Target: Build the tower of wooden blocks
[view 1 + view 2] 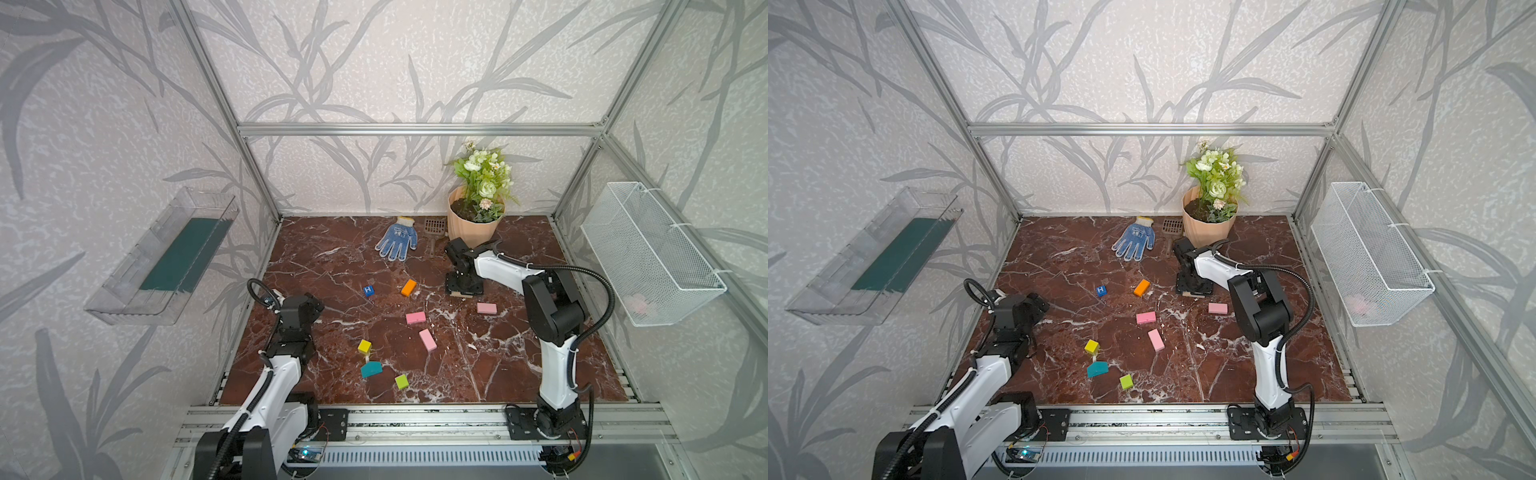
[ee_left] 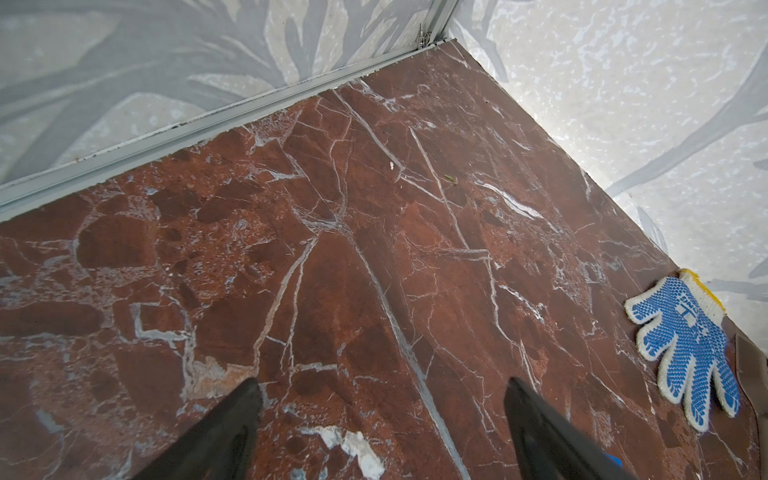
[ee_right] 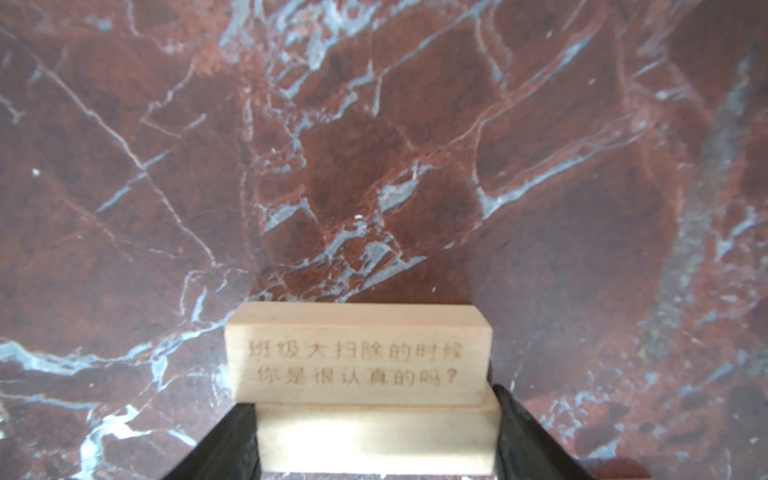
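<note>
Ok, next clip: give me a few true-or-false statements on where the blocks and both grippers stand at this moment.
1. The blue H cube tops a stack. False: it sits alone on the table.
2. The left gripper is open with nothing between its fingers. True.
3. Three pink blocks lie flat on the table. True.
4. The glove lies at the front edge. False: it lies at the back, beside the scoop.
5. The right gripper has a finger at each end of a tan block. True.
6. The orange block rests on a pink one. False: it lies on the table, apart from them.
</note>
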`<state>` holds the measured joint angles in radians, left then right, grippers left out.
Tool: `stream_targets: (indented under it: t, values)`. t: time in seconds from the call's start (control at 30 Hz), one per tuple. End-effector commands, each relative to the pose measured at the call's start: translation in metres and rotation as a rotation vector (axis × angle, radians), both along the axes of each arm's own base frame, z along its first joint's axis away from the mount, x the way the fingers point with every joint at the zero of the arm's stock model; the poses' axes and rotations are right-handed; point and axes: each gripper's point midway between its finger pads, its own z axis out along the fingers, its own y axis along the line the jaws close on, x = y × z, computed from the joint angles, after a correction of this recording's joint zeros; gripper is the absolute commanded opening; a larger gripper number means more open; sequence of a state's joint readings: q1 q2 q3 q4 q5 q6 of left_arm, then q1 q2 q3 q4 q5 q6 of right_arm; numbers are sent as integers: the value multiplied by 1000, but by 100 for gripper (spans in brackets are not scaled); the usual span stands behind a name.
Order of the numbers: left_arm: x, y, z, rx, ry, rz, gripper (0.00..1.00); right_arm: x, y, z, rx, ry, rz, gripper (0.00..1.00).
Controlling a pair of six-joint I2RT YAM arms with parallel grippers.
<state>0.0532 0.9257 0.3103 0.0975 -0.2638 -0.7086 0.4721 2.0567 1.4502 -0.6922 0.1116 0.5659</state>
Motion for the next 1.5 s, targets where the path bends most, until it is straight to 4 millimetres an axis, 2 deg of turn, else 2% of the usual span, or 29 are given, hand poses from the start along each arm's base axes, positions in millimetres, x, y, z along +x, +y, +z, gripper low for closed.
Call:
stream_targets:
  t: [0.0, 0.13, 0.27, 0.37, 0.53, 0.57, 0.6, 0.67, 0.73, 0.87, 0.9, 0.93, 1.0, 1.1, 1.17, 1.3, 1.47]
  values:
    - [2, 1, 5, -1, -13, 11, 93, -23, -1, -1, -33, 58, 45, 78]
    - [3, -2, 5, -3, -18, -8, 93, -23, -4, 22, -34, 1, 49, 82]
    - [-2, 2, 6, 1, -9, 21, 99, -25, -13, 52, -43, -66, 38, 86]
    - [-4, 5, 8, 6, 4, 39, 99, -26, -18, 69, -30, -118, 31, 90]
    - [-4, 3, 12, 11, 12, 35, 99, -31, -22, 83, 2, -157, 20, 91]
    - [-4, 2, 14, 17, 9, 28, 99, -33, -25, 80, 6, -157, 13, 91]
    - [-3, 1, 16, 17, 7, 25, 99, -33, -29, 90, 32, -189, -6, 91]
    - [-3, 0, 20, -6, 14, 39, 99, -35, -44, 92, 65, -217, -60, 91]
    - [5, -9, 24, -55, 5, 0, 99, -37, -64, 96, 91, -265, -134, 91]
    - [25, -43, 39, -139, -6, -179, 99, -34, -98, 111, 150, -416, -251, 91]
    - [29, -56, 42, -172, -28, -248, 99, -32, -102, 116, 163, -438, -258, 87]
    - [33, -71, 45, -211, -59, -326, 99, -29, -104, 121, 164, -453, -251, 80]
    - [39, -109, 61, -297, -173, -508, 99, -22, -106, 132, 121, -444, -210, 61]
    - [33, -156, 78, -280, -198, -651, 96, -15, -96, 132, 108, -327, -131, 34]
    - [25, -192, 84, -219, -163, -738, 91, -7, -85, 122, 128, -277, -90, 31]
    - [11, -264, 76, -164, -93, -911, 82, 18, -70, 100, 140, -187, -20, 28]
    - [-5, -334, 40, -28, 71, -1029, 80, 35, -64, 76, 107, -99, 34, 26]
